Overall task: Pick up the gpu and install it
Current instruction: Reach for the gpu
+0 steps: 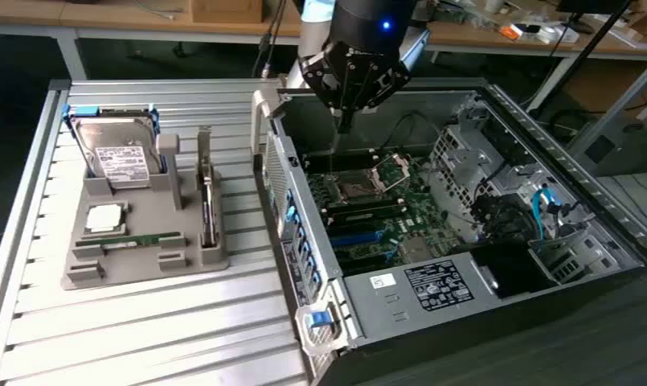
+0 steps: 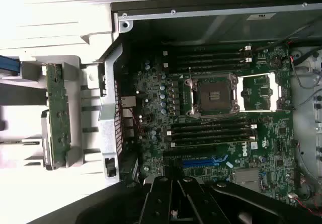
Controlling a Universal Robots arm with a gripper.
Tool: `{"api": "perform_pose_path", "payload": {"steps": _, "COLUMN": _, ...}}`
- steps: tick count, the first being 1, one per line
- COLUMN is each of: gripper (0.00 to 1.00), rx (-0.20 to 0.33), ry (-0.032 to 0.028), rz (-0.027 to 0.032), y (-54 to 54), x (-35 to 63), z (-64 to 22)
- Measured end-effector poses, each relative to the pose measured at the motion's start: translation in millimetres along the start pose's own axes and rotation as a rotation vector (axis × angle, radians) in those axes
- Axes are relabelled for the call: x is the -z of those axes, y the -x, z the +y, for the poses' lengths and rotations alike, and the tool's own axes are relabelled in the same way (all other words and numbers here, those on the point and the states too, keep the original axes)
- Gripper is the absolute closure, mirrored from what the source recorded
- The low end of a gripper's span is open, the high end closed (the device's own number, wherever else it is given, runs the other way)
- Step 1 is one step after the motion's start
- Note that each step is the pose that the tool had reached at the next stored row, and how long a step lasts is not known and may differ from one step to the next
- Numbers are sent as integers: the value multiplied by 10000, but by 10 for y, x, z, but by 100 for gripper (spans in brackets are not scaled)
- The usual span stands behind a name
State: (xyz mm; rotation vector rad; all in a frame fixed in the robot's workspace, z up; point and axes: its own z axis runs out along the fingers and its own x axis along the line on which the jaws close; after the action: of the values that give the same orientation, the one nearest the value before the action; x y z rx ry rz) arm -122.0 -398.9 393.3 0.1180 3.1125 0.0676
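The gpu stands on edge in a slot of the grey parts holder on the slatted table, at the exterior view's left of the open computer case. In the wrist view the gpu appears as a thin green card seen edge-on beside the case wall. My gripper hangs over the far end of the case, above the motherboard, well apart from the gpu. Its black fingers are pressed together, shut, with nothing between them. Below them lies the motherboard with its blue slot.
The holder also carries a silver hard drive, a CPU chip and a green RAM stick. The case's metal wall rises between holder and motherboard. Cables and a drive cage fill the case's right side.
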Motion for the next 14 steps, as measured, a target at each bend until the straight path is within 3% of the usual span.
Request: {"api": "perform_pose_path", "payload": {"steps": 14, "gripper": 89, "rx": 0, "ry": 0, "rz": -1, "y": -207, "x": 6, "z": -15}}
